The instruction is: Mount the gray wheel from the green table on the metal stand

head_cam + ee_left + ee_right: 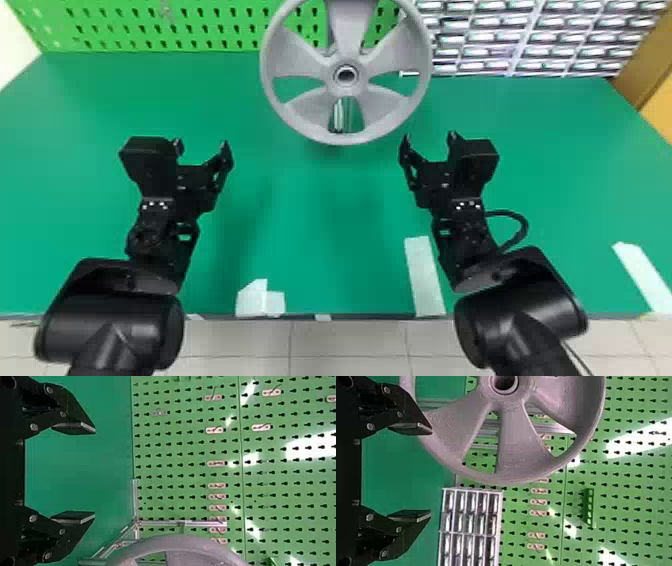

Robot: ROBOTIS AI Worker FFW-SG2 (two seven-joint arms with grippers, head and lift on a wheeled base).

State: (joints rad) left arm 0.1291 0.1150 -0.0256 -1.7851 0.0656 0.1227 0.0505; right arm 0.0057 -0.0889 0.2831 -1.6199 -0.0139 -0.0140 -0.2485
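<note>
The gray wheel stands upright at the back middle of the green table, its hub facing the head camera. Behind its spokes shows part of the metal stand; the hub's seat on it is hidden. In the left wrist view the stand rises behind the wheel's rim. My left gripper is open and apart from the wheel, on its left; the left wrist view shows the gripper holding nothing. Open and empty too, my right gripper is nearer the wheel, to its right.
A green pegboard with small hooks runs along the back left. Behind the table on the right is a rack of small drawers. White tape pieces lie along the front edge.
</note>
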